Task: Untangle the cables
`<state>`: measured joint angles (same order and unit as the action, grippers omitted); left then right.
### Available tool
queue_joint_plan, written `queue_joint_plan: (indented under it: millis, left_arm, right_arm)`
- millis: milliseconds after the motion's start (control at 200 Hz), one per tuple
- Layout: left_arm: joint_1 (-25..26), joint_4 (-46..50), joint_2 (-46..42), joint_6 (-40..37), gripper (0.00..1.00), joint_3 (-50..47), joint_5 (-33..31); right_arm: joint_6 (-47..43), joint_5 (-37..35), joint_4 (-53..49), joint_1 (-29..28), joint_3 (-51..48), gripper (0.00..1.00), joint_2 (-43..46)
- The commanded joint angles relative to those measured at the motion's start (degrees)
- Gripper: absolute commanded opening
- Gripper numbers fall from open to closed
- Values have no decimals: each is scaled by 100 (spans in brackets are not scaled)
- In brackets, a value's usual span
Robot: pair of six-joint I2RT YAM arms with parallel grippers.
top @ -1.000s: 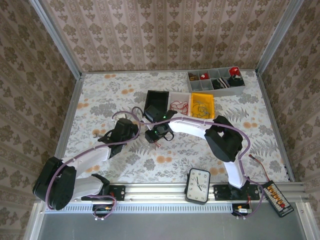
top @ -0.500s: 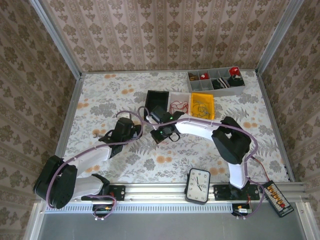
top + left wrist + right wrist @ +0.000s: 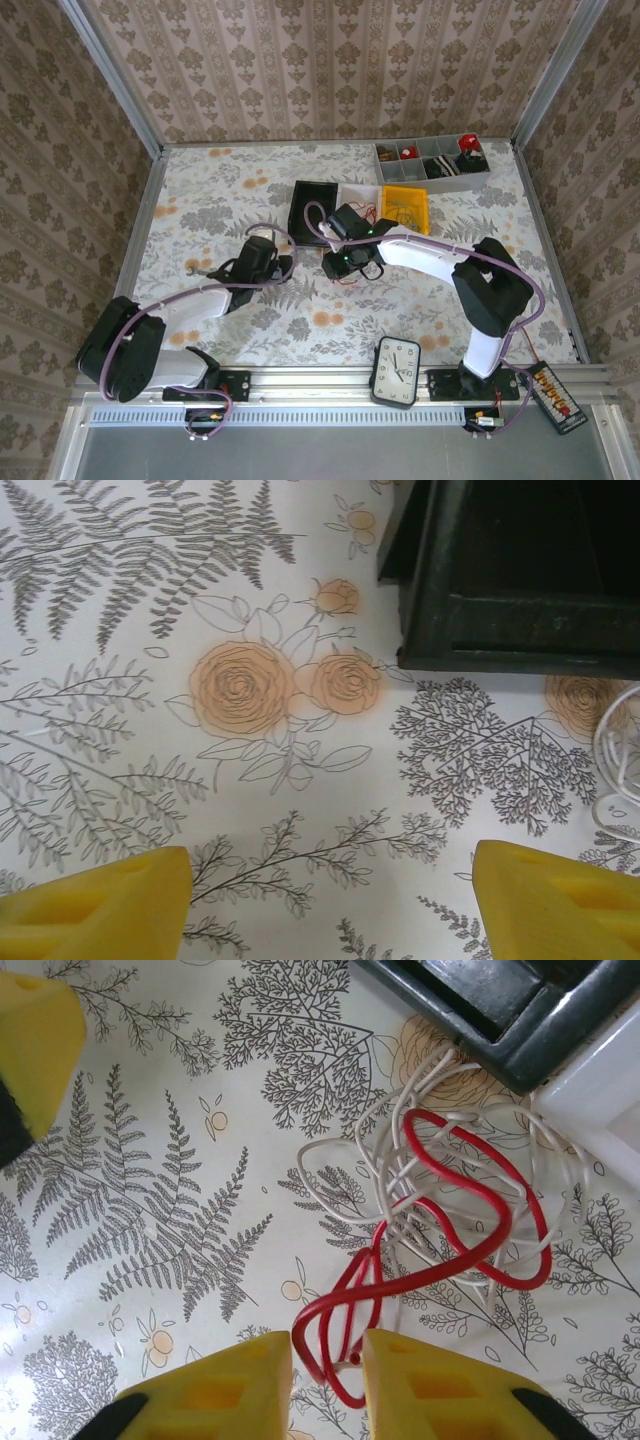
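Right gripper: at the bottom middle of the right wrist view; its two yellow fingers stand close together with only a narrow gap; a red loop of the cables passes between them, so the gripper appears closed on it; in the top view it is near the middle of the frame.
Cables: red and whitish wires in one tangle; it lies on the flowered cloth in the centre right of the right wrist view and reaches from the fingers up toward the bins; in the left wrist view a whitish loop shows at the right edge.
Left gripper: its yellow fingers are in the two lower corners of the left wrist view, wide apart; between them there is only cloth; in the top view it is just left of the right gripper, not touching it.
Black bin: upper right of the right wrist view, just beyond the tangle; whether the whitish loops touch its wall cannot be told; upper right also in the left wrist view.
White bin: at the right edge, beside the black bin.
Yellow bin: right of the white bin in the top view.
Grey organiser: upper right of the table.
Clock: bottom middle of the top view, between the arm bases.
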<state>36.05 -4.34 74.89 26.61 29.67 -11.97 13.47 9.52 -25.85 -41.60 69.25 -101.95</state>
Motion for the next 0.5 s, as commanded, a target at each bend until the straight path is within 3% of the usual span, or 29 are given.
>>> queue_joint_plan:
  millis: [0, 375, 495]
  left_arm:
    - [92, -87, 99, -257, 74, 261, 17]
    - [146, -112, 77, -277, 74, 238, -22]
    - [164, -223, 95, -389, 74, 249, 149]
  right_arm:
    - [153, 194, 71, -3, 22, 30, 43]
    - [208, 93, 21, -14, 45, 35, -296]
    - [246, -8, 187, -10, -16, 24, -369]
